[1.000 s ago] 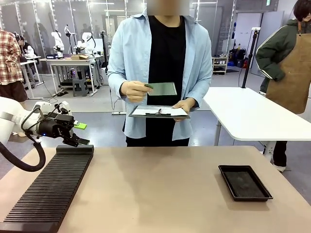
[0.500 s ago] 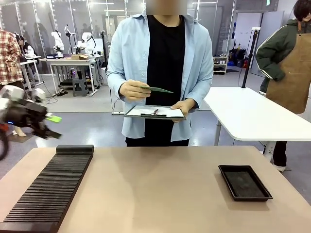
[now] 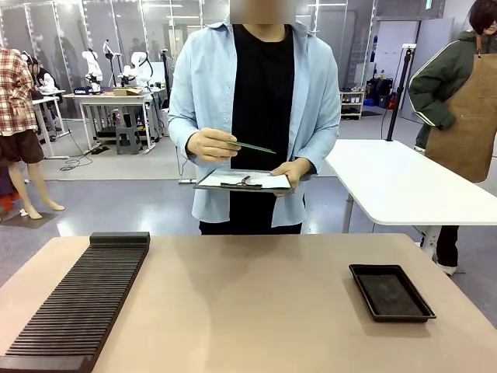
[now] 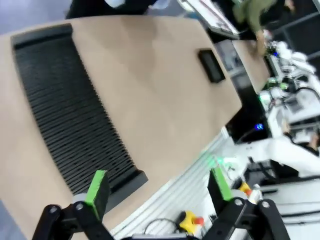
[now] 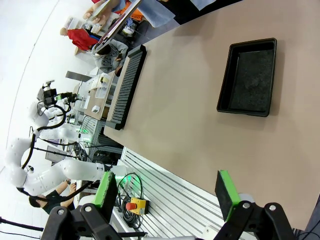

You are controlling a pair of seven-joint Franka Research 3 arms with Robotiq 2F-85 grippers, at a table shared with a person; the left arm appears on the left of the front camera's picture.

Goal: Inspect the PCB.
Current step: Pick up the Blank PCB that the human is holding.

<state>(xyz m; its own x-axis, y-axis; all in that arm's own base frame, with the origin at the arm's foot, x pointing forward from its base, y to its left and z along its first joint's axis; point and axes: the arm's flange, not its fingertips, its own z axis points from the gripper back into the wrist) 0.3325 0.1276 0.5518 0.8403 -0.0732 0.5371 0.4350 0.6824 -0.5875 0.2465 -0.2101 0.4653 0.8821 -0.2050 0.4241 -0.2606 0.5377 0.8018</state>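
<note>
The person across the table holds the green PCB (image 3: 253, 147) in one hand, tilted nearly edge-on, just above a white clipboard (image 3: 245, 180) in the other hand. My left gripper (image 4: 159, 186) is open with nothing between its green pads. It hangs high off the table's side, looking down over the black slotted rack (image 4: 70, 120). My right gripper (image 5: 166, 194) is also open and holds nothing, off the table's near edge. The clipboard (image 5: 119, 24) and the person's hand (image 5: 100, 12) show at the top of the right wrist view.
The long black slotted rack (image 3: 81, 303) lies along the table's left side. A shallow black tray (image 3: 390, 291) sits at the right, also seen as the tray (image 5: 247, 77) and the tray (image 4: 211, 65). A second person stands by a white table (image 3: 404, 186) at the far right.
My left arm has swung away to the left and out of the front view. The person has tipped the PCB from face-on to nearly edge-on.
</note>
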